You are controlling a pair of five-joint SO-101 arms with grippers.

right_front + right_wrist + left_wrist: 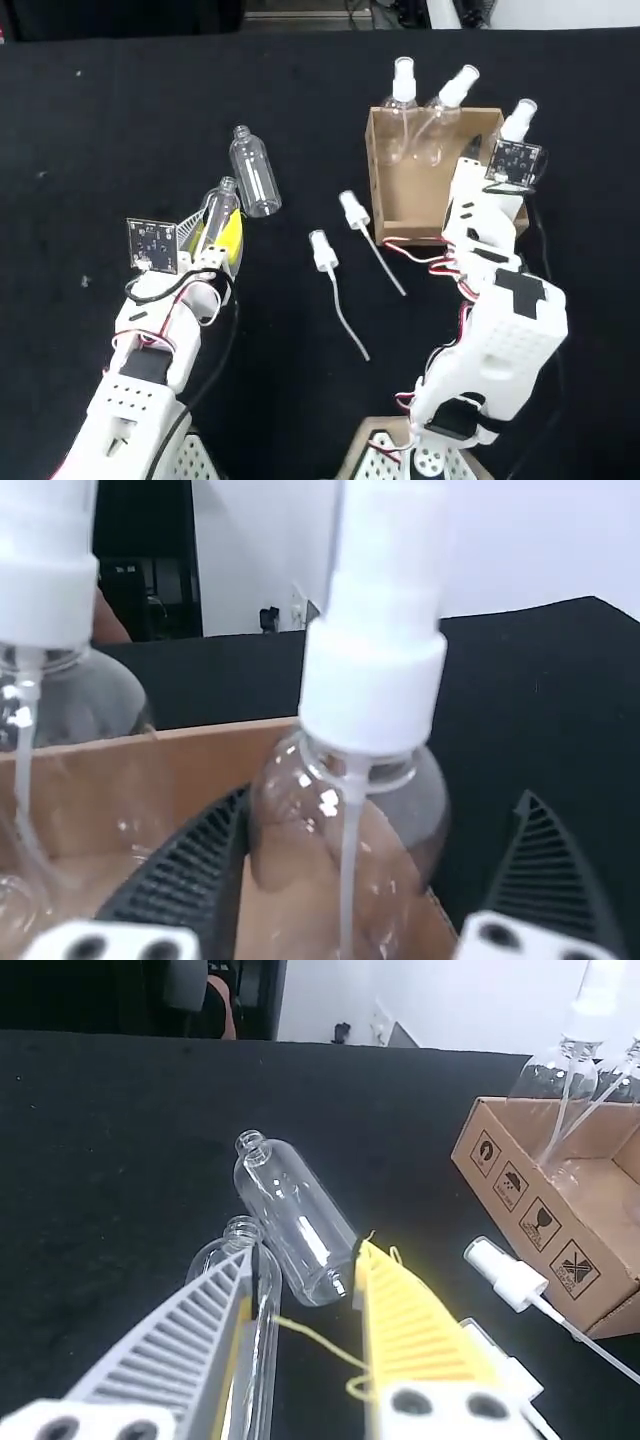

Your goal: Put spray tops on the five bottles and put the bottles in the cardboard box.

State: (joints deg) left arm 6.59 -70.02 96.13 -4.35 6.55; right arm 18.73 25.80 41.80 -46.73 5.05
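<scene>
An uncapped clear bottle (243,1235) lies between the grey and yellow fingers of my left gripper (303,1255), which is partly closed around it; it rests against the grey finger (200,1330). In the high view that bottle (221,205) and gripper (215,228) are at the left. A second uncapped bottle (254,172) lies just beyond. Two loose spray tops (323,250) (353,210) lie mid-table. The cardboard box (400,205) holds three capped bottles (400,105) (443,110). My right gripper (385,810) stands open around the capped bottle (350,810) at the box's right side (520,118).
The table (120,120) is covered in black cloth. The loose spray tops' long dip tubes (350,320) stretch toward the front edge. The right arm's body (500,340) rises in front of the box.
</scene>
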